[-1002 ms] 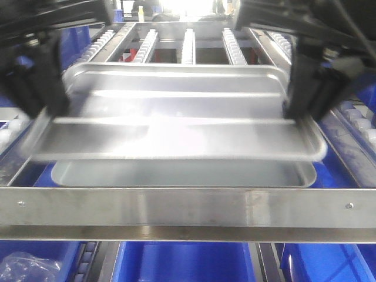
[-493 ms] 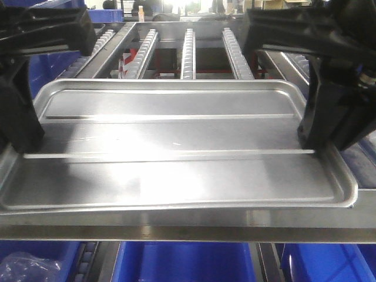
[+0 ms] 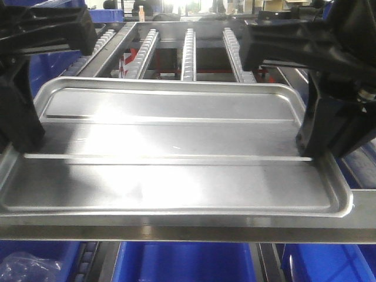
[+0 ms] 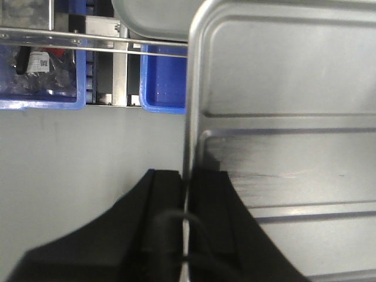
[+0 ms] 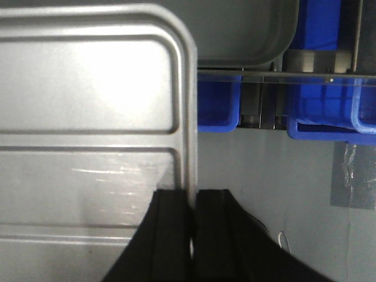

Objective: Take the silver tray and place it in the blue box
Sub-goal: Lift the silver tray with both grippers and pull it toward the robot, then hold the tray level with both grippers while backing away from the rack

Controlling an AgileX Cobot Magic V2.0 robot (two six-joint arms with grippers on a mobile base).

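The silver tray (image 3: 176,147) hangs level between my two arms, over the steel front rail (image 3: 188,226). My left gripper (image 3: 23,144) is shut on the tray's left rim; in the left wrist view its black fingers (image 4: 167,200) pinch the thin edge of the tray (image 4: 282,88). My right gripper (image 3: 317,147) is shut on the right rim, and its fingers (image 5: 214,211) clamp the tray (image 5: 88,117) in the same way. A blue box (image 3: 182,264) shows below the rail, under the tray's near edge.
Roller rails (image 3: 188,53) of a metal rack run away behind the tray. A second silver tray (image 5: 247,35) lies on the rack past the held one. More blue bins (image 5: 323,111) sit under it, one (image 4: 38,76) holding bagged parts. Grey floor (image 4: 88,153) lies below.
A second ago the tray was blurred and farther back, with another tray showing under it. It has since come toward the camera and now hides that tray. Both grips are unchanged.
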